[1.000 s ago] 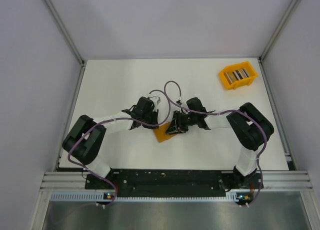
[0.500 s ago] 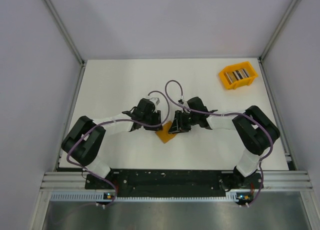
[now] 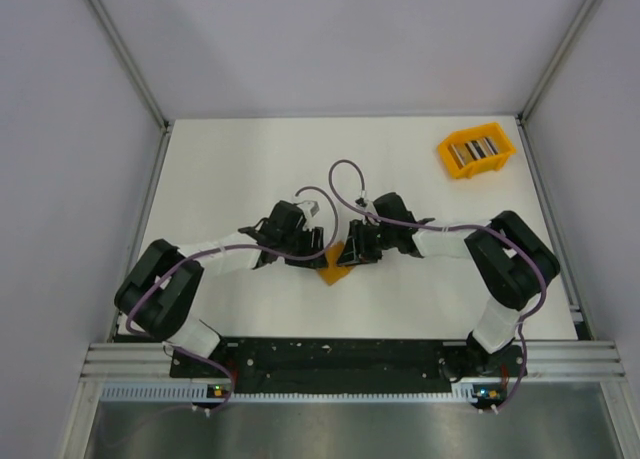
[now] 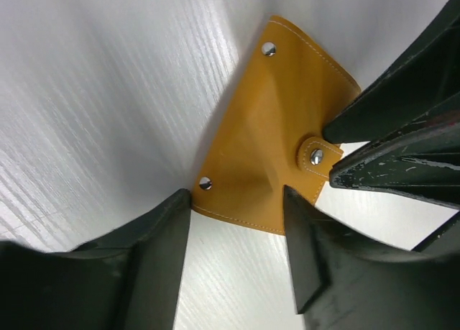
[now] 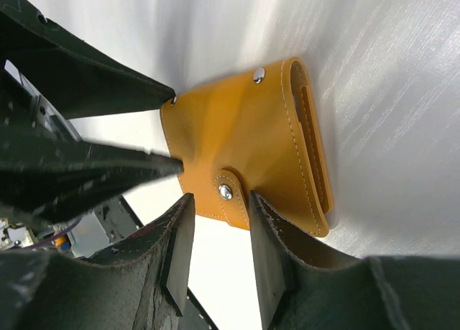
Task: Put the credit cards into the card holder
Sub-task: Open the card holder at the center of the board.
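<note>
Card holder: a small mustard-orange wallet, folded shut. It sits low in the middle of the top view, on the white table, right between the two gripper tips. Close up it bends up a bit like a little tent, and silver snaps show on it.
Clasp tab: a short strap with a round end and a silver snap, at the lower edge of the card holder in the right wrist view.
Right gripper: its two fingers have a narrow gap, and the clasp tab sits in that gap. I cannot tell if they squeeze it.
Left gripper: its fingers stand wide apart. The near edge of the card holder lies between the tips, and nothing is held.
Credit cards: a striped row of black, white and grey, standing in the bin at the upper right of the top view, well apart from the card holder.
Bin: bright orange plastic, near the far right corner of the table.
Table: white and flat.
Arms: the left arm and the right arm reach in from both sides and meet at the card holder.
</note>
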Action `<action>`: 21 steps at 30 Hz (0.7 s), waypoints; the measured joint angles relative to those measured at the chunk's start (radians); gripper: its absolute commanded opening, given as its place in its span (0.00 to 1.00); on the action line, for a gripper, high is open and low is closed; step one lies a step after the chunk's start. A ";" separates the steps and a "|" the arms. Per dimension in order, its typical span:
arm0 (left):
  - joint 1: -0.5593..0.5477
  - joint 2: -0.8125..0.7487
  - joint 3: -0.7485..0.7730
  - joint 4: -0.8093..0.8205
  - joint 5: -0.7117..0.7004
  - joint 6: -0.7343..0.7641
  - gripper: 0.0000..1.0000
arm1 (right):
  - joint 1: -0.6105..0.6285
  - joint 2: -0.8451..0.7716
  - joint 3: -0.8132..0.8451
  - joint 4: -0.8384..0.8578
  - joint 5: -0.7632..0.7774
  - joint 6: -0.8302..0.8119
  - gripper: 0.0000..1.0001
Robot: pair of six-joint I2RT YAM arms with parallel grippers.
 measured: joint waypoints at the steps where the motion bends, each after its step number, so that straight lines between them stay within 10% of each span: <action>1: 0.003 0.005 0.001 0.000 -0.002 0.002 0.41 | 0.000 0.000 0.000 0.000 0.000 0.000 0.37; 11: 0.016 0.016 0.006 -0.019 -0.049 -0.011 0.00 | -0.001 0.000 0.000 0.004 -0.006 0.002 0.37; 21: 0.016 0.019 0.016 -0.037 -0.057 -0.034 0.00 | -0.001 0.000 -0.002 0.005 -0.012 -0.003 0.34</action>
